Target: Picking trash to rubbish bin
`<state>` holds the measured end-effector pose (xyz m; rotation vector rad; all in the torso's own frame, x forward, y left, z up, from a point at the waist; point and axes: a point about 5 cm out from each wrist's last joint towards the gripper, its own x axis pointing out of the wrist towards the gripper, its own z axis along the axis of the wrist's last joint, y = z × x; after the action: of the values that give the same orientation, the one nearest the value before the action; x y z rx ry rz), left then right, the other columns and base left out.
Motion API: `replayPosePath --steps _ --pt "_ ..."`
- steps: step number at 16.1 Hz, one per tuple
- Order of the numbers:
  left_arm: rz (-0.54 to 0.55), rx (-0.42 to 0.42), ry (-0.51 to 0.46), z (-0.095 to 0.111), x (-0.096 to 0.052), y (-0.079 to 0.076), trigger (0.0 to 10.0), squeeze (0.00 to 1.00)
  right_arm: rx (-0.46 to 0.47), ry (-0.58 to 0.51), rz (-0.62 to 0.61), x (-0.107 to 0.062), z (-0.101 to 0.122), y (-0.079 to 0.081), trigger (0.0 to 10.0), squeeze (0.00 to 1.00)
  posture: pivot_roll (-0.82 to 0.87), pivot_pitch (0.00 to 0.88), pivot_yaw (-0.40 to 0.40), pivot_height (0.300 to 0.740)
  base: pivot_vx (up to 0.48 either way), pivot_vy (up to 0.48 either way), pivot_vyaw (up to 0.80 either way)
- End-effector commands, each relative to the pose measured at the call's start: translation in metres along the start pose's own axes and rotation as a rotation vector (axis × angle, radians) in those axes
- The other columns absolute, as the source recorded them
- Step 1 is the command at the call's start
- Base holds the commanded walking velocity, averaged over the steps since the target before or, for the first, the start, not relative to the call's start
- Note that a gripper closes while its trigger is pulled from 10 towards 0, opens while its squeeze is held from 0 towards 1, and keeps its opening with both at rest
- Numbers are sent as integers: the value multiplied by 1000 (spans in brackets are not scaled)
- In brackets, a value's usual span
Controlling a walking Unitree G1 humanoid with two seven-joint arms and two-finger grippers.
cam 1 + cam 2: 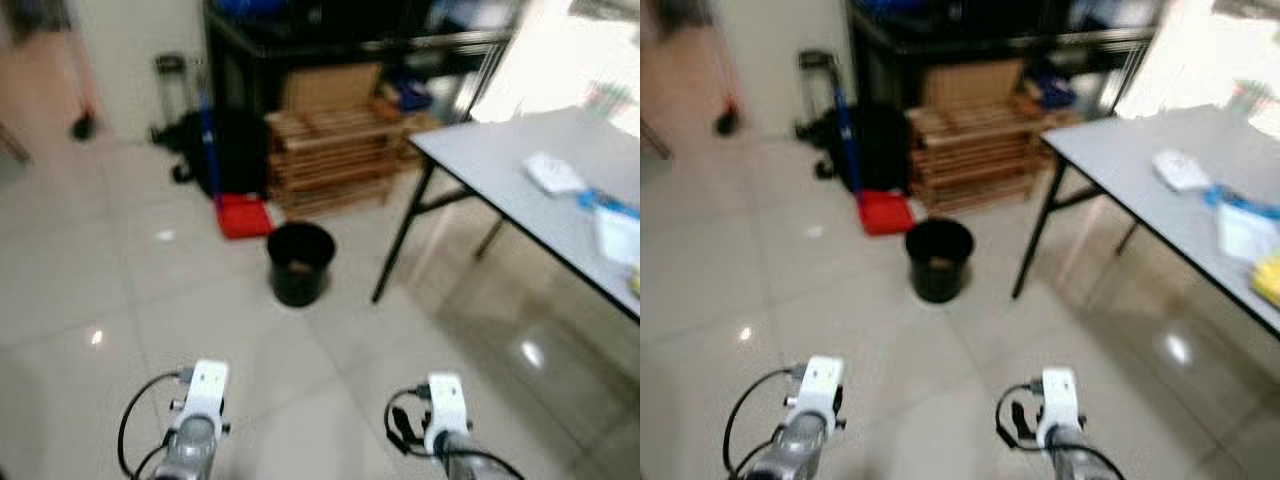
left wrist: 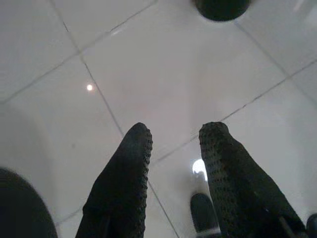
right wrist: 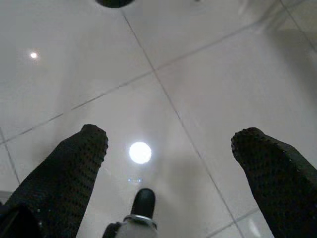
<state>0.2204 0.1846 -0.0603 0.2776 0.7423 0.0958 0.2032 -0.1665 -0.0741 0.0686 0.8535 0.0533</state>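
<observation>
Black bin [image 1: 300, 263], red dustpan [image 1: 243, 215], pale glossy floor tiles [image 1: 120, 290].

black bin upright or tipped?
Upright. The round black plastic bin stands on the tiled floor with its open mouth up; something brownish lies inside.

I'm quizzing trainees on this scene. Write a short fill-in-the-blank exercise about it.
1. The bin on the floor is ____ in colour.
2. The red dustpan lies on the ____.
3. The left end effector and right end effector are both ____, holding nothing.
4. The table stands on the robot's ____ side.

Missing words: black; floor; open; right
</observation>
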Motion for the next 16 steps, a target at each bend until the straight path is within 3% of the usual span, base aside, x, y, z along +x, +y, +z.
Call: replayPosePath --steps 1,12,16 --pt "-10 -8 -15 6 0 -7 10000 0 -16 13 -10 -1 -2 -6 10000 0 -21 33 -115 740 0 0 -781" --pt "-16 15 -7 4 0 -8 10000 0 -42 21 9 -1 -2 -3 10000 0 -19 12 -117 740 0 0 -781" --pt "-2 31 4 3 0 -8 10000 0 -45 17 17 0 -1 -2 10000 0 -21 22 -117 740 0 -413 -780"
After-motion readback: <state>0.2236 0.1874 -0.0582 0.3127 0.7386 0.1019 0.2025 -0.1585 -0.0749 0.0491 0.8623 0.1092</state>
